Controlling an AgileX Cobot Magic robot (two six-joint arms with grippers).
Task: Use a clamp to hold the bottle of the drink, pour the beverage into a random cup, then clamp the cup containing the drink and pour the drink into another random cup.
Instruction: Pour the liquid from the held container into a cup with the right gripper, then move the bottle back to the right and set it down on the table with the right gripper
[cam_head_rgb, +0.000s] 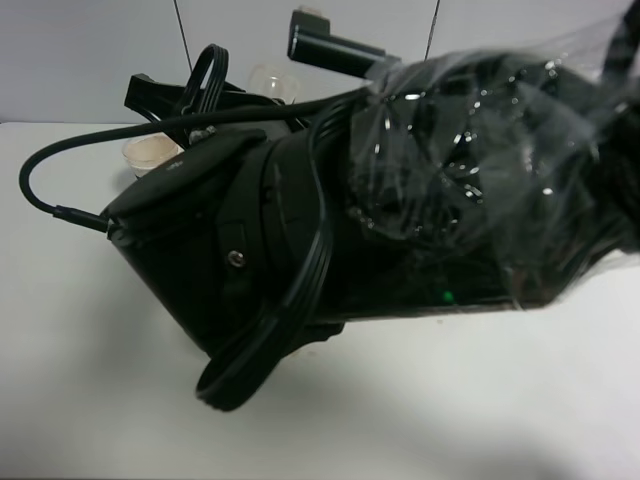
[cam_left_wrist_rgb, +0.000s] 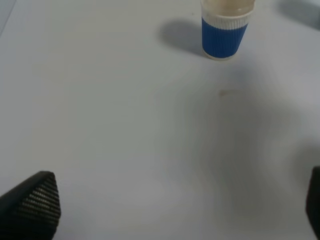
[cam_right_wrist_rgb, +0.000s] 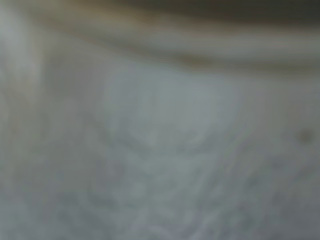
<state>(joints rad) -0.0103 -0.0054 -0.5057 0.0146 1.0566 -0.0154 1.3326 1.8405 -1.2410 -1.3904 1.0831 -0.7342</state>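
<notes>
Left gripper (cam_left_wrist_rgb: 175, 202): jaws wide apart, nothing between, over white table (cam_left_wrist_rgb: 100, 125).
Blue-sleeved paper cup (cam_left_wrist_rgb: 225, 31): upright, long axis vertical, ahead of left jaws, well apart, off their centreline.
Small brown spot (cam_left_wrist_rgb: 230, 92) on table, near cup on gripper side.
Right gripper: jaws together. Right wrist view all pale blur, so cannot tell what, if anything, is held.
High view blocked by plastic-wrapped black arm (cam_head_rgb: 450, 170); bottle, tumbler not identifiable.
Judgement: only 1 arm, the left, clearly faces cup. Pour needs vessel lip brought above cup rim.
</notes>
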